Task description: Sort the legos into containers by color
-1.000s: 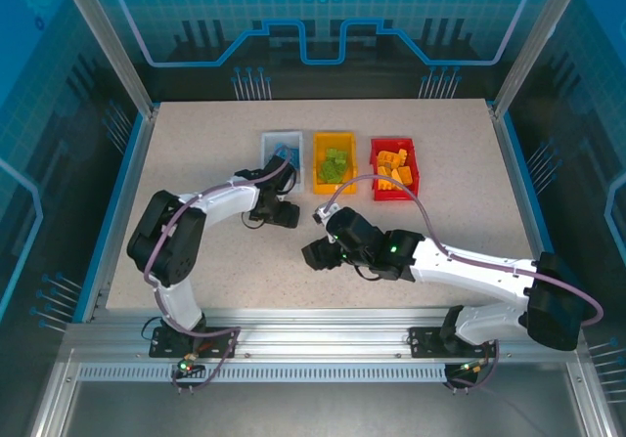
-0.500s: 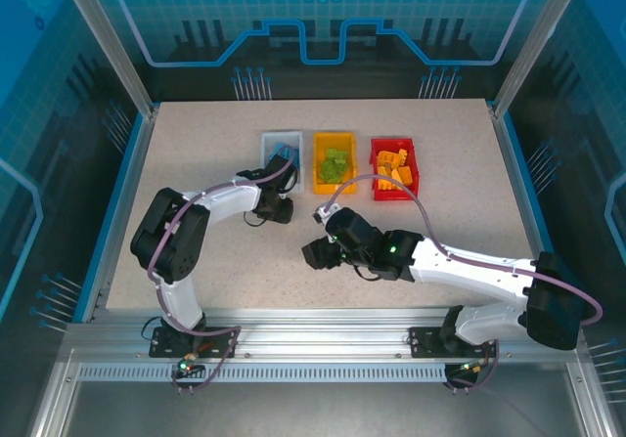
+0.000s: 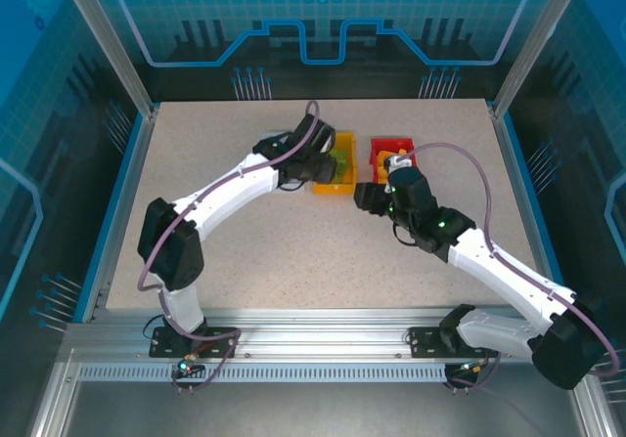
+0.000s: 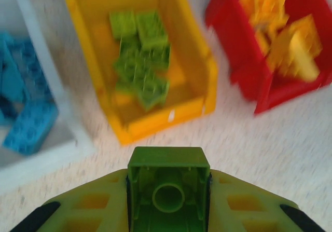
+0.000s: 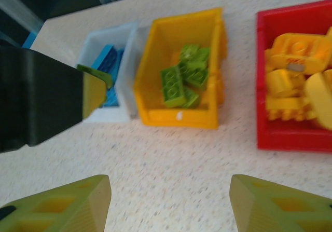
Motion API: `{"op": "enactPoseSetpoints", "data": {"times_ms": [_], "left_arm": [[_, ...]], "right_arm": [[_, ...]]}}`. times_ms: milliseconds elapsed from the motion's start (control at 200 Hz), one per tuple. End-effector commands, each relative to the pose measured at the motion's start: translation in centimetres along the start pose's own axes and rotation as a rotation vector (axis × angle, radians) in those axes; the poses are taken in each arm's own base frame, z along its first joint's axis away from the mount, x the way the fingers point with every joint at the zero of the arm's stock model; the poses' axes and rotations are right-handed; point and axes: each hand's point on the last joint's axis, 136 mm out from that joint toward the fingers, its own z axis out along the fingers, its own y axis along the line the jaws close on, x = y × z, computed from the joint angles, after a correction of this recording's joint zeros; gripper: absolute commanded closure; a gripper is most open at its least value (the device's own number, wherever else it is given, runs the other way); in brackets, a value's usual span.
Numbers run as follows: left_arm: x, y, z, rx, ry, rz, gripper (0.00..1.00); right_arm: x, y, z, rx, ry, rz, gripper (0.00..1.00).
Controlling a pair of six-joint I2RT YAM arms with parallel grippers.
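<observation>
My left gripper (image 4: pixel 168 193) is shut on a green lego (image 4: pixel 168 162), seen from its hollow underside. It hangs just short of the yellow container (image 4: pixel 166 119), which holds several green legos (image 4: pixel 141 55). In the top view that gripper (image 3: pixel 323 169) is at the yellow container's (image 3: pixel 335 185) near left edge. The white-grey container (image 4: pixel 62 149) holds blue legos (image 4: pixel 25 107). The red container (image 5: pixel 290 138) holds yellow-orange legos (image 5: pixel 295 81). My right gripper (image 5: pixel 170 203) is open over bare table with nothing between its fingers, in front of the red container (image 3: pixel 396 147) in the top view (image 3: pixel 368 198).
The three containers stand side by side at the back middle of the speckled table (image 3: pixel 245 251). The left arm's black wrist (image 5: pixel 36 102) shows at the left of the right wrist view, close to the white-grey container (image 5: pixel 106 115). Raised blue borders edge the table.
The left gripper shut on the green lego at mid-table and carried it back to the yellow container. The right arm swung from mid-table to in front of the red container.
</observation>
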Motion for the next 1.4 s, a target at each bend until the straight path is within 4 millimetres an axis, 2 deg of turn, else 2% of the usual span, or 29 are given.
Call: {"op": "enactPoseSetpoints", "data": {"times_ms": [0, 85, 205, 335, 470, 575, 700, 865, 990, 1080, 1126, 1181, 1191, 1201, 1211, 1226, 1241, 1296, 1316, 1396], "left_arm": [[-0.8, 1.1, 3.1, -0.072, 0.036, -0.038, 0.74], [-2.9, 1.4, 5.0, -0.092, 0.015, -0.065, 0.75], [-5.3, 2.7, 7.1, -0.127, -0.018, -0.115, 0.75], [-6.4, 4.0, 9.6, -0.141, -0.027, -0.153, 0.75], [-6.3, 4.2, 11.9, -0.127, -0.017, -0.159, 0.72], [-6.1, 4.3, 13.0, -0.129, -0.005, -0.151, 0.62], [-6.3, 4.1, 12.4, -0.125, -0.006, -0.158, 0.48], [-8.1, 2.7, 9.1, -0.078, -0.059, -0.181, 0.45], [-9.6, 1.3, 5.2, -0.042, -0.12, -0.187, 0.45], [-10.0, 1.2, 2.0, -0.025, -0.156, -0.227, 0.45], [-10.0, 1.3, 0.3, -0.012, -0.177, -0.25, 0.43], [-9.7, 1.6, -1.9, 0.022, -0.205, -0.283, 0.35], [-9.6, 1.7, -2.3, 0.03, -0.209, -0.289, 0.33], [-9.4, 1.7, -2.7, 0.039, -0.212, -0.297, 0.3], [-9.2, 1.8, -3.0, 0.048, -0.215, -0.306, 0.29], [-9.2, 2.0, -3.6, 0.066, -0.223, -0.32, 0.08], [-9.2, 2.0, -4.4, 0.088, -0.236, -0.333, 0.02], [-8.3, 3.4, -6.4, 0.129, -0.257, -0.393, 0.01], [-7.5, 4.1, -6.4, 0.127, -0.248, -0.414, 0.01], [-5.0, 7.2, -9.1, 0.096, -0.286, -0.467, 0.01]], "right_arm": [[-4.6, 0.4, 0.1, -0.034, -0.089, 0.081, 0.37], [-6.0, 0.2, 0.4, -0.034, -0.098, 0.099, 0.37], [-7.0, 0.4, 0.5, -0.037, -0.103, 0.095, 0.37], [-6.8, 0.0, 0.6, -0.034, -0.095, 0.098, 0.37], [-6.0, -0.5, 0.9, -0.033, -0.073, 0.113, 0.37], [-5.6, -0.7, 1.0, -0.036, -0.062, 0.117, 0.36], [-5.4, -0.7, 1.1, -0.038, -0.055, 0.112, 0.36], [-5.3, -0.5, 1.0, -0.051, -0.039, 0.096, 0.35], [-5.2, -0.8, 0.4, -0.035, -0.036, 0.076, 0.34], [-5.2, -1.7, -0.3, -0.001, -0.036, 0.069, 0.33], [-5.2, -2.6, -0.7, 0.033, -0.034, 0.072, 0.29], [-5.2, -4.1, -1.5, 0.104, -0.031, 0.082, 0.21], [-5.2, -4.5, -1.7, 0.122, -0.032, 0.083, 0.16], [-5.2, -5.1, -2.0, 0.151, -0.028, 0.086, 0.06], [-5.2, -5.2, -2.1, 0.16, -0.028, 0.086, 0.03], [-5.2, -5.8, -2.4, 0.186, -0.028, 0.085, 0.0], [-5.3, -6.3, -2.7, 0.212, -0.033, 0.085, 0.0], [-5.6, -8.4, -4.2, 0.324, -0.053, 0.076, 0.0], [-5.7, -9.1, -4.8, 0.365, -0.067, 0.073, 0.0], [-6.1, -11.4, -6.9, 0.482, -0.146, 0.048, 0.0]]}}
